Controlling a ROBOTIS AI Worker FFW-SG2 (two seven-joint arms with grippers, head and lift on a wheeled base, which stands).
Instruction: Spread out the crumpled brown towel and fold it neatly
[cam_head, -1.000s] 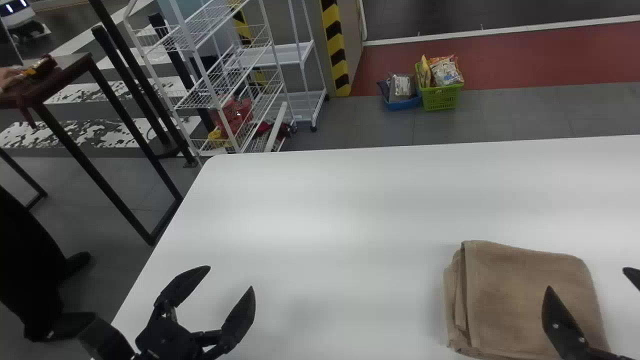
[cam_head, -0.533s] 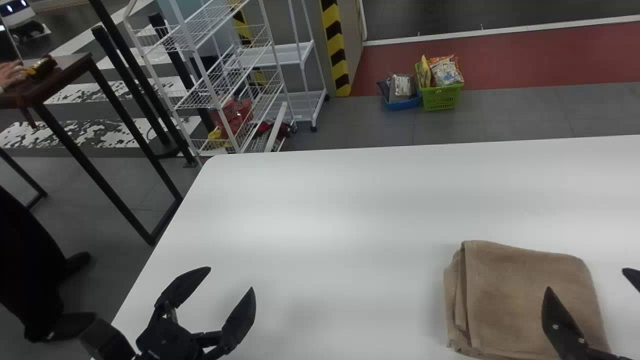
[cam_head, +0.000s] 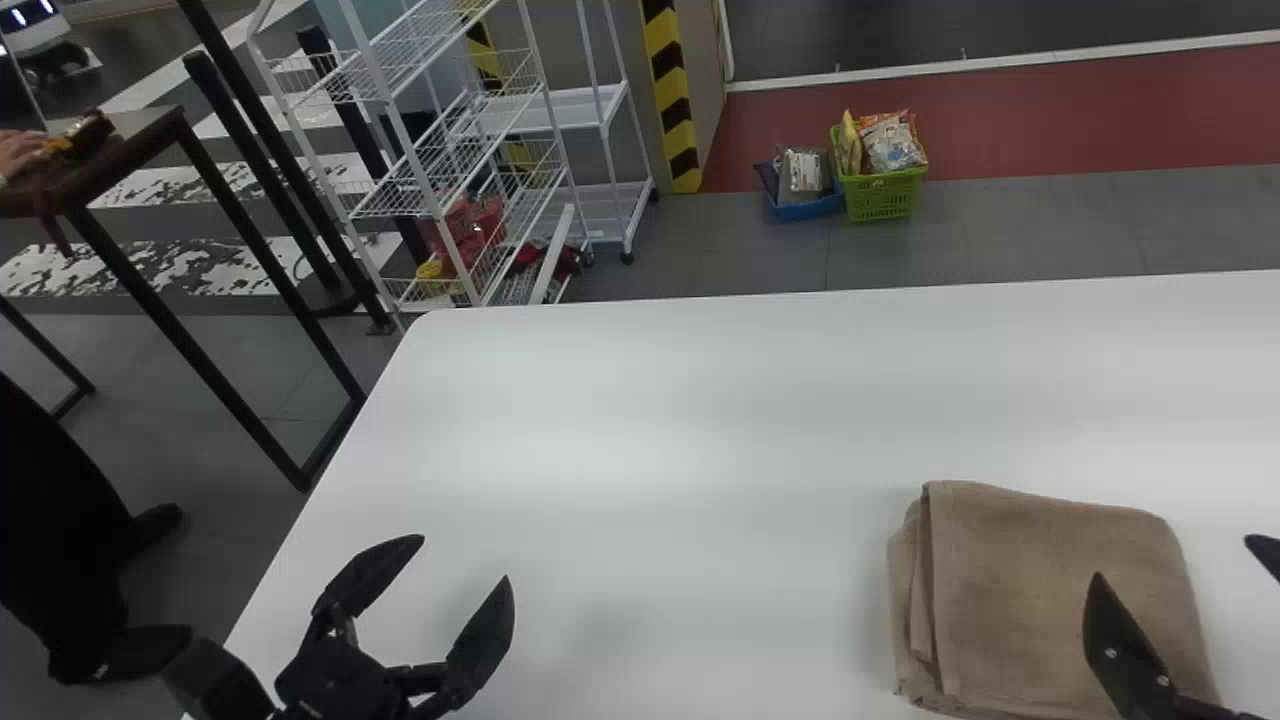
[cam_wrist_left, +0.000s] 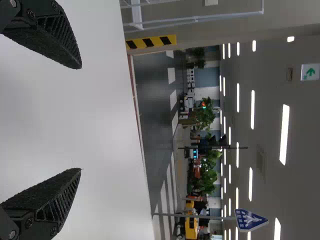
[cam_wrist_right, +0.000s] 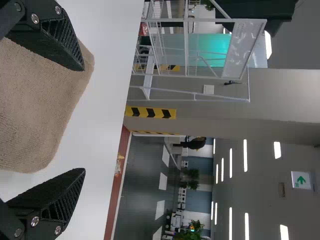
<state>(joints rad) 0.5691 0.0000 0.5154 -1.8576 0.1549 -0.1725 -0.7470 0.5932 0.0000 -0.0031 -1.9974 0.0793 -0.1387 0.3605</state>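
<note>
Right gripper (cam_head: 1177, 557) is hanging released above the folded brown towel (cam_head: 1030, 590) on the white table (cam_head: 700, 420); left gripper (cam_head: 465, 557) is hanging released too. Beyond both, a green basket (cam_head: 885, 202) is holding packets (cam_head: 893, 145) beside a blue container (cam_head: 808, 209) on the floor (cam_head: 1040, 220).

Your brown towel (cam_head: 1040, 590) lies folded; your left gripper (cam_head: 466, 558) stands spread well left of it, your right gripper (cam_head: 1173, 557) at its right edge.

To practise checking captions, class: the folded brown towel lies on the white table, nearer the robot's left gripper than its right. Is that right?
No: the head view shows the brown towel nearer the right gripper than the left gripper. The rest stands: it lies folded on the white table.
</note>
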